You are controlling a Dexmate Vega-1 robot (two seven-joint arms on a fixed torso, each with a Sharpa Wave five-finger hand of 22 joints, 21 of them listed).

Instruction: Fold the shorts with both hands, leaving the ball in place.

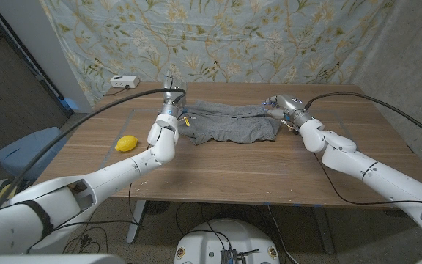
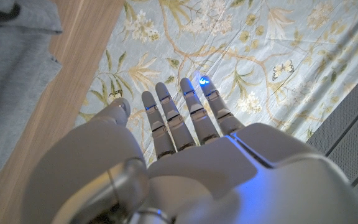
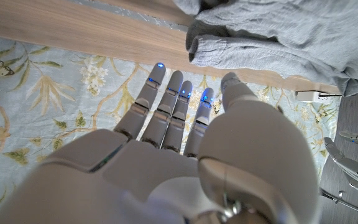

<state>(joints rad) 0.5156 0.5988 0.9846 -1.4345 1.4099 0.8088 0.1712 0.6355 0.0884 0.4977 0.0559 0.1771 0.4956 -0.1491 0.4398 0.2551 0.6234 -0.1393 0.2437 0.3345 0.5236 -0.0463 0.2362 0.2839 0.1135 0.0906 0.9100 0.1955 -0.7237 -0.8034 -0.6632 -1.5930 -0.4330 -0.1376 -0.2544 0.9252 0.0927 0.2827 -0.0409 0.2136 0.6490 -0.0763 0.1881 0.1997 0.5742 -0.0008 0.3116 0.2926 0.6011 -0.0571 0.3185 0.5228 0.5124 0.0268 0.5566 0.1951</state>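
While a yellow ball (image 1: 126, 143) sits on the wooden worktop (image 1: 218, 172) toward the robot's left, well apart from the garment, grey shorts (image 1: 229, 122) lie rumpled across the far middle of the worktop. Just right of the ball, the left robot hand (image 1: 169, 100) stands at the shorts' left end with its fingers (image 2: 191, 109) straight and spread, gripping nothing; the left wrist view shows them reaching toward the floral backdrop cloth (image 1: 211, 37) with the grey fabric off to one side. A white box (image 1: 124, 81) with a cable rests at the worktop's far left corner. At the shorts' right end, the right robot hand (image 1: 275, 104) hovers beside the cloth, its fingers (image 3: 166, 106) extended close together and holding nothing, their tips near a rolled edge of the shorts.
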